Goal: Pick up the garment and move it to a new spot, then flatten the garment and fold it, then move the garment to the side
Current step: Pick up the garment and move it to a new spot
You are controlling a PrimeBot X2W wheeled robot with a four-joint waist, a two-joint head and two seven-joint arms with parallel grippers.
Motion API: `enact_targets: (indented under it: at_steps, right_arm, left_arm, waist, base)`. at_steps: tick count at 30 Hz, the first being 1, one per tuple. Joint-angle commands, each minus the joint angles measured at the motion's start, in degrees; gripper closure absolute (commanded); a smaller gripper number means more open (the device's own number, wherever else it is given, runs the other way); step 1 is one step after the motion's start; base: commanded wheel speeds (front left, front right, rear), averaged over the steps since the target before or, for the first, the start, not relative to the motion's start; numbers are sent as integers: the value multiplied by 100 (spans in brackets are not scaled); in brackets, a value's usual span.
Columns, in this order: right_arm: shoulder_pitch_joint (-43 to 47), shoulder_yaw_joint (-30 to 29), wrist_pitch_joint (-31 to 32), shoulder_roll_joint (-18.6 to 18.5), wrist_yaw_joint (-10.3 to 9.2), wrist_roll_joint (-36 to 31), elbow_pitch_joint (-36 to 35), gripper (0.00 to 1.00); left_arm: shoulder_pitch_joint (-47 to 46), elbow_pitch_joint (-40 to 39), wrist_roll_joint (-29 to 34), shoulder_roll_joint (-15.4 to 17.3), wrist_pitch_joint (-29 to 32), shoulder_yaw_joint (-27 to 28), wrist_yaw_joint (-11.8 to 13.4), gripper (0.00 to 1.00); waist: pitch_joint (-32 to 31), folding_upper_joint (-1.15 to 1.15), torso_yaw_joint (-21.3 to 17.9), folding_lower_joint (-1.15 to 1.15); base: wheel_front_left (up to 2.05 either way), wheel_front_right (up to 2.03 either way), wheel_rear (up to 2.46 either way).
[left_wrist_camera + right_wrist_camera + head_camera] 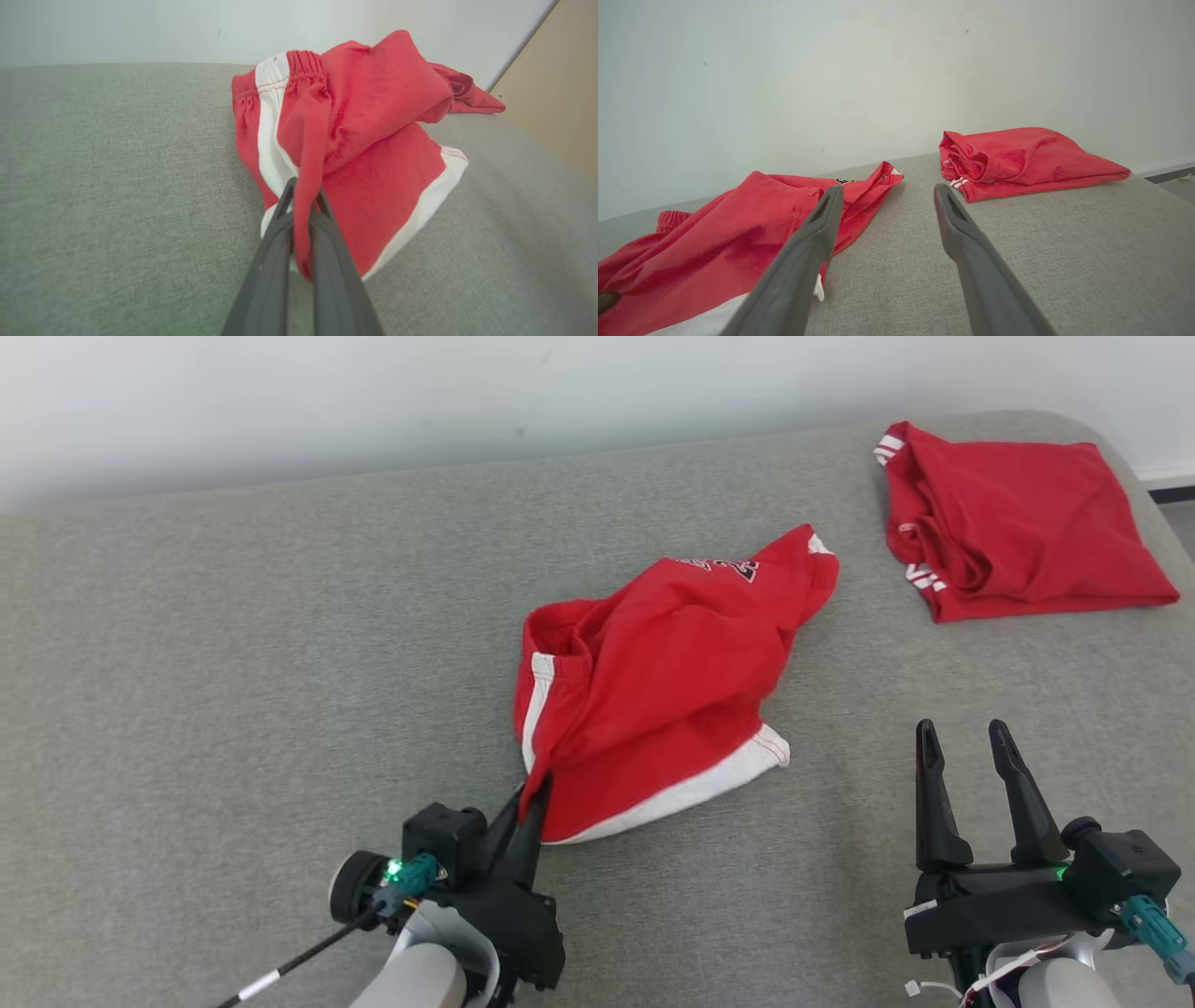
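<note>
On grey cushion, left gripper pinching near garment edge, right gripper spread, empty

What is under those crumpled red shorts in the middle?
The red shorts lie on the grey padded surface, which shows all around them. Their bunched cloth hides anything else beneath. The left gripper pinches a fold at their near edge.
</note>
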Motion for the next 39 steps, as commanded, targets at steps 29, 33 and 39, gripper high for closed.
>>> enact_targets:
  at_steps: [29,33,39]
  right_arm:
    - [466,-154,-23,-199,-18,87,17,0]
    - [561,-153,-11,-223,-18,103,3,0]
    - [729,-201,9,-248,-18,136,-7,0]
  left_arm:
    - [1795,-2455,1236,931,-104,2222,273,0]
    - [2187,-2644,1235,886,-104,2608,183,0]
    - [2711,-2879,1406,768,-105,2985,72,0]
  waist:
    - [-801,0,774,0]
    - [-903,0,796,0]
    - [-1011,0,831,0]
  base:
    - [0,0,0]
    - [0,0,0]
    - [0,0,0]
